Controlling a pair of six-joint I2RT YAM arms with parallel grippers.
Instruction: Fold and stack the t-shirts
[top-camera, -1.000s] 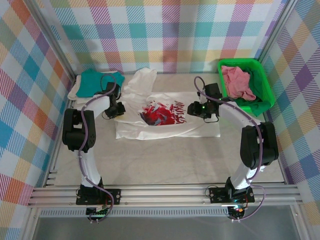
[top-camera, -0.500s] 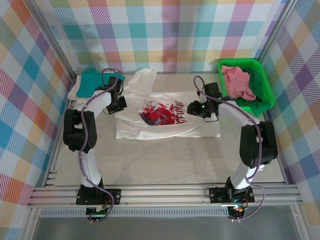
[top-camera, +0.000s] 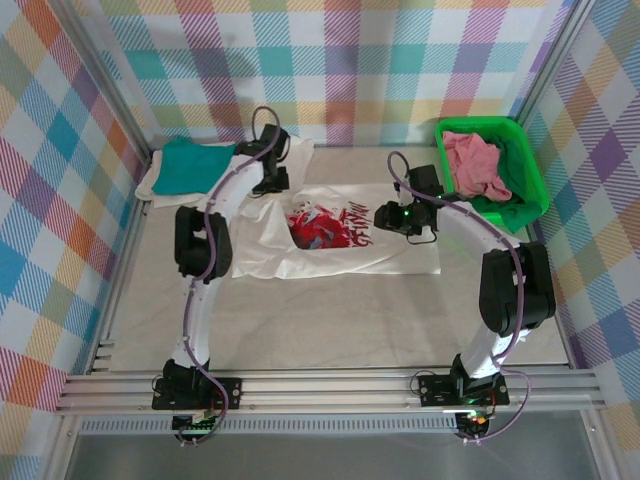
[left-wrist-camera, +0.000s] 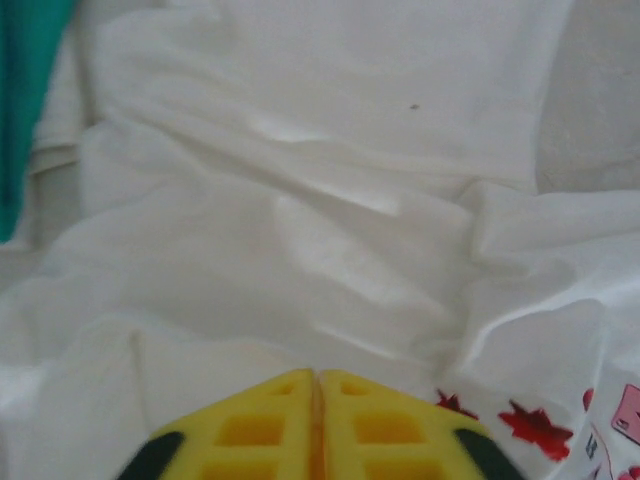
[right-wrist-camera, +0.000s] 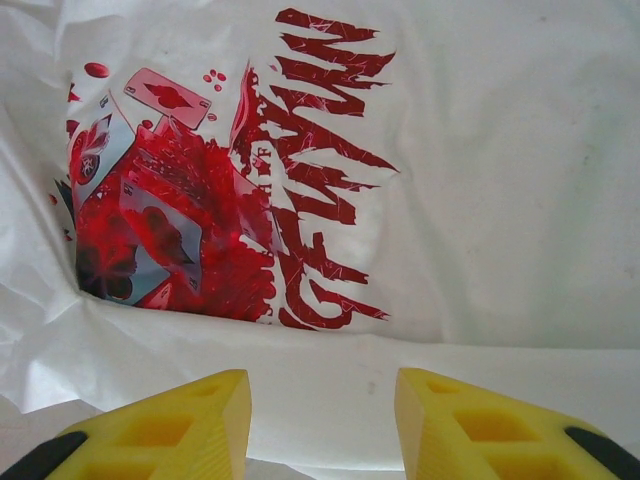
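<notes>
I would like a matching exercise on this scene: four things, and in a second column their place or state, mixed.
1 white cloth t-shirt with red print
2 teal cloth t-shirt
3 pink cloth t-shirt
4 right gripper

A in the green plastic basket
B fingers apart
C spread out in the middle
D far left corner

Pairs: 1-C, 2-D, 3-A, 4-B

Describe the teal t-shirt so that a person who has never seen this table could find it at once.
Look at the table's far left corner, opposite the green basket. The teal t-shirt lies there, on top of a cream one. Its solid teal colour sets it apart from the white t-shirt with the red graphic spread beside it.
</notes>
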